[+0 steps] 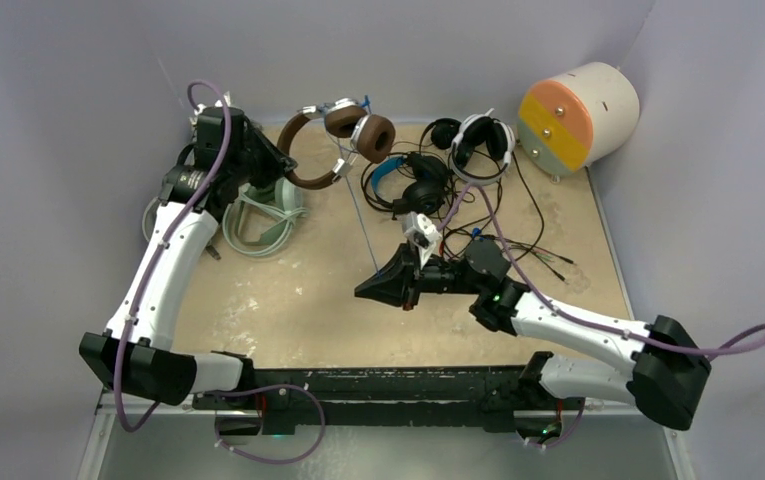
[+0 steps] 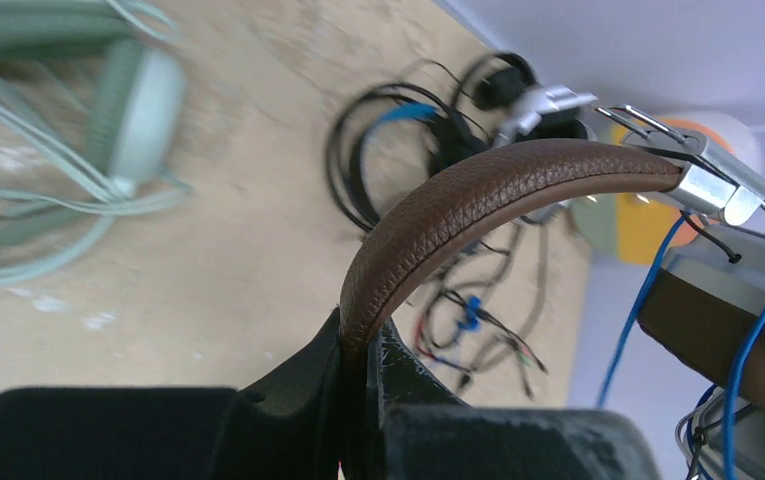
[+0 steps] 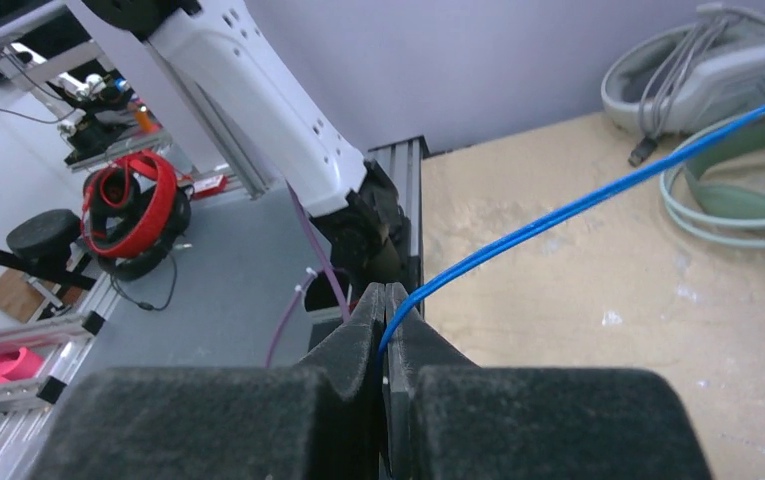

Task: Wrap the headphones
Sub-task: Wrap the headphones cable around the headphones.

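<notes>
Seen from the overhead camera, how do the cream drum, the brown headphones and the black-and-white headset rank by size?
1. cream drum.
2. brown headphones, nearly as wide, but held up nearer the camera, so that gap is unsure.
3. black-and-white headset, clearly smallest.

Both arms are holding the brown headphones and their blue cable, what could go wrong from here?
The blue cable runs taut from the right gripper to the brown headphones; more pull may strain its joint.
It is pinched only near the jaw tips and may slip.
The left gripper clamps just the headband, so it may swing.
</notes>
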Available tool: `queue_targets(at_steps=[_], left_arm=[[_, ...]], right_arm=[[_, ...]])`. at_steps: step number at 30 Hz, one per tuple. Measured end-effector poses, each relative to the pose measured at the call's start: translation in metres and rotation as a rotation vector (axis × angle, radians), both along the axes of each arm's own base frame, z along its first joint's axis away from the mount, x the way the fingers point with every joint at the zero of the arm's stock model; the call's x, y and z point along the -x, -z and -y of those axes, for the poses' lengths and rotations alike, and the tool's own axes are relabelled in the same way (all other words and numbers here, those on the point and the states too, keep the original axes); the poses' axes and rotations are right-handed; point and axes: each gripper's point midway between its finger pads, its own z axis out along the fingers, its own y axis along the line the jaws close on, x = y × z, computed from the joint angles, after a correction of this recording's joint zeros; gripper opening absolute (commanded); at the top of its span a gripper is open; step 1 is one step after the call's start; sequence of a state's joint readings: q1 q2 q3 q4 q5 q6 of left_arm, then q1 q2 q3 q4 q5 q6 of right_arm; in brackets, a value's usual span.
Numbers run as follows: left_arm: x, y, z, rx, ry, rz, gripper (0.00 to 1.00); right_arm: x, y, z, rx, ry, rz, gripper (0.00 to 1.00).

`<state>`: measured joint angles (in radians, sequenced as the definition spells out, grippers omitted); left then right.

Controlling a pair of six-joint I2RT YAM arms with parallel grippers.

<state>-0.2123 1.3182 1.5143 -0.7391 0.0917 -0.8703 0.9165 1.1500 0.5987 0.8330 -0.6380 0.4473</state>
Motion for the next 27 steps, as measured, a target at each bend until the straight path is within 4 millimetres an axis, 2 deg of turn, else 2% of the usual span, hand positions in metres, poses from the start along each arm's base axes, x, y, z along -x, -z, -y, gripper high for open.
queue_targets(at_steps=[4, 11, 14, 17, 20, 22, 27], left_arm=[[-0.009, 0.021, -0.026, -0.123, -0.095, 0.002, 0.0], [-0.007, 0.037, -0.054, -0.329, -0.104, 0.119, 0.0], [-0.002, 0.04, -0.06, -0.42, -0.084, 0.172, 0.0], [0.002, 0.039, -0.056, -0.554, -0.038, 0.233, 0.0], [0.008, 0.042, -0.037, -0.714, 0.055, 0.298, 0.0], [0.013, 0.05, -0.026, -0.803, 0.132, 0.314, 0.0], [0.024, 0.081, -0.02, -0.983, 0.281, 0.29, 0.0]], right_arm=[[0.004, -0.027, 0.004, -0.006, -0.001, 0.015, 0.0], [0.0, -0.037, -0.003, 0.101, -0.004, -0.033, 0.0], [-0.013, -0.044, -0.009, 0.182, 0.034, -0.04, 0.0], [-0.03, -0.056, -0.011, 0.258, 0.103, -0.03, 0.0], [-0.046, -0.062, -0.008, 0.34, 0.178, -0.002, 0.0], [-0.056, -0.058, -0.004, 0.397, 0.225, 0.015, 0.0], [-0.077, -0.038, 0.013, 0.529, 0.349, 0.037, 0.0]])
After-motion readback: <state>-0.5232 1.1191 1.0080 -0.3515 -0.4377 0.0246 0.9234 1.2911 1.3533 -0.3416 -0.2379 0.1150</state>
